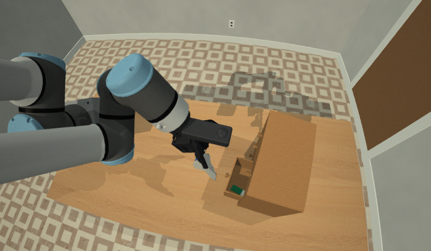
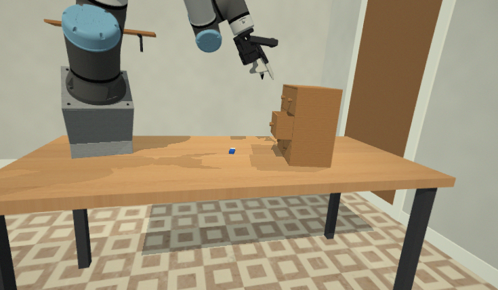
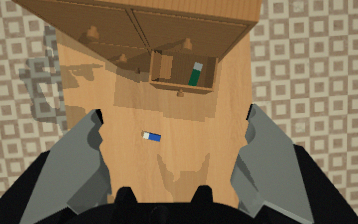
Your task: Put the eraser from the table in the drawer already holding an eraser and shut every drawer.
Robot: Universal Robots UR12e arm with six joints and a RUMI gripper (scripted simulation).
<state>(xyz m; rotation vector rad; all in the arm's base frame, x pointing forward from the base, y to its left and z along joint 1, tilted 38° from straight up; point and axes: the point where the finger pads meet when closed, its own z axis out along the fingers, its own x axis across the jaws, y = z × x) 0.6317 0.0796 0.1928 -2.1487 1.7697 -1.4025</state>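
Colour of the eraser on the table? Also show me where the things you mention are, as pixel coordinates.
Blue, with a white end. The eraser [image 2: 232, 151] [image 3: 154, 137] shows best in the wrist view.

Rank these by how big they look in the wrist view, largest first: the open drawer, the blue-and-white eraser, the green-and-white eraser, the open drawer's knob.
1. Open drawer
2. Green-and-white eraser
3. Blue-and-white eraser
4. Open drawer's knob

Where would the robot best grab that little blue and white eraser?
Probably by its long sides, near the middle, coming from above: the eraser lies flat on the table, narrow across, with nothing close beside it.
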